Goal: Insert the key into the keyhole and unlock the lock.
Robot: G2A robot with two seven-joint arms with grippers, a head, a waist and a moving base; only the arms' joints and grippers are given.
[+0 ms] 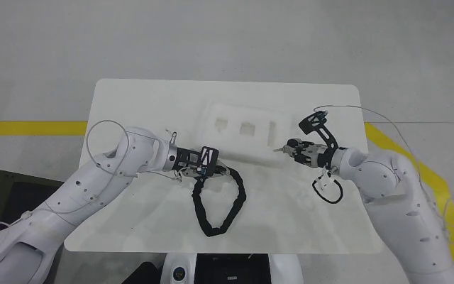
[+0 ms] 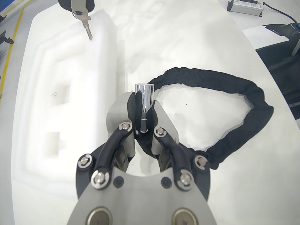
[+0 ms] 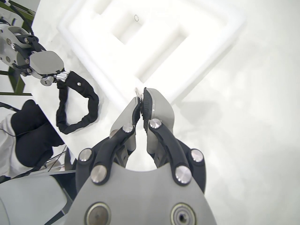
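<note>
the left gripper [image 2: 140, 112] is closed on the lock [image 2: 145, 92], a short chrome cylinder pinched between its black pads [image 2: 137, 108] with the free end sticking out past the fingertips. in the right wrist view the left gripper [image 3: 48, 64] shows from the front, and the cylinder's round end face with the keyhole [image 3: 47, 81] points toward the camera. the black fabric-sleeved chain [image 2: 234, 90] runs from the lock and lies in a loop on the table, on the near side of the left gripper [image 1: 207, 160].

the right gripper [image 3: 141, 99] is closed almost completely, with the key [image 3: 137, 92] nipped at its head between the fingertips. from the left wrist view the key [image 2: 87, 28] is plain: its blade sticks out of the right gripper [image 2: 79, 12], with its tip over the edge of the white foam tray [image 2: 107, 36]. seen from above, the right gripper [image 1: 289, 150] sits at the tray's near right corner with the key [image 1: 279, 150] pointing left. key and lock are well apart, the tray's near edge running between them.

the foam tray [image 1: 284, 113] lies in the middle of the white table [image 1: 142, 99], on the far side of both grippers, with several rectangular recesses. a small thin ring [image 3: 136, 17] lies inside the tray.
</note>
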